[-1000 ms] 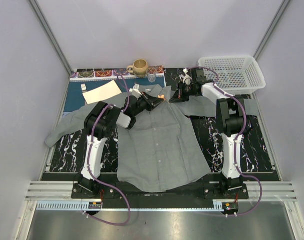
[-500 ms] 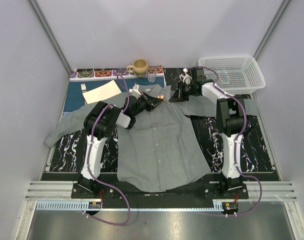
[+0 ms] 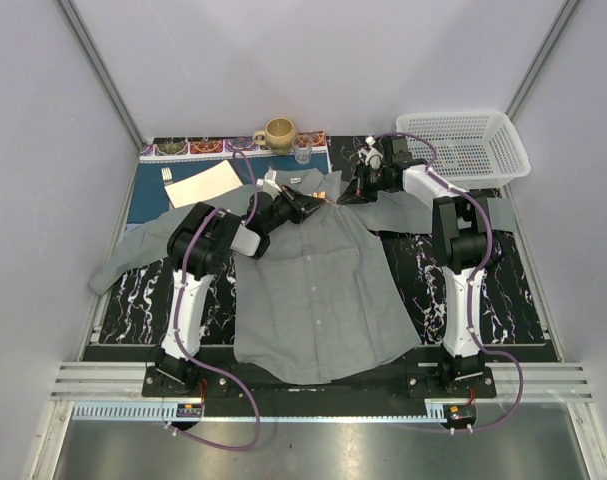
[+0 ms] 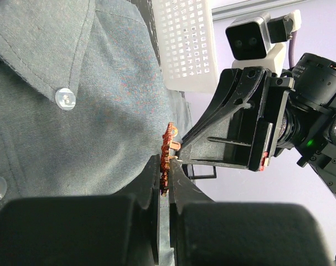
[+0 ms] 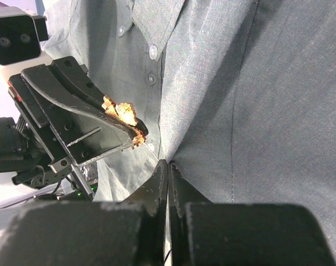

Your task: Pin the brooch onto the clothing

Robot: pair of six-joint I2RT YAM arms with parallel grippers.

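The grey shirt [image 3: 313, 290] lies flat on the table, collar at the far end. My left gripper [image 3: 319, 200] is shut on the tiny orange-red brooch [image 3: 324, 195] and holds it over the shirt's right shoulder, beside the collar. In the left wrist view the brooch [image 4: 167, 158] stands edge-on between the jaws, above the shirt [image 4: 101, 111]. My right gripper [image 3: 345, 198] is shut on a pinched fold of the shirt [image 5: 239, 111], tip to tip with the left gripper. The right wrist view shows the brooch [image 5: 121, 114] a little above that fold.
A white basket [image 3: 468, 145] stands at the back right. A mug [image 3: 279, 132] and a small glass [image 3: 303, 151] stand behind the collar. A blue placemat [image 3: 148, 200] with a pale napkin [image 3: 203, 184] lies at the back left.
The left gripper has sunk slightly with the brooch. The right arm has not visibly moved.
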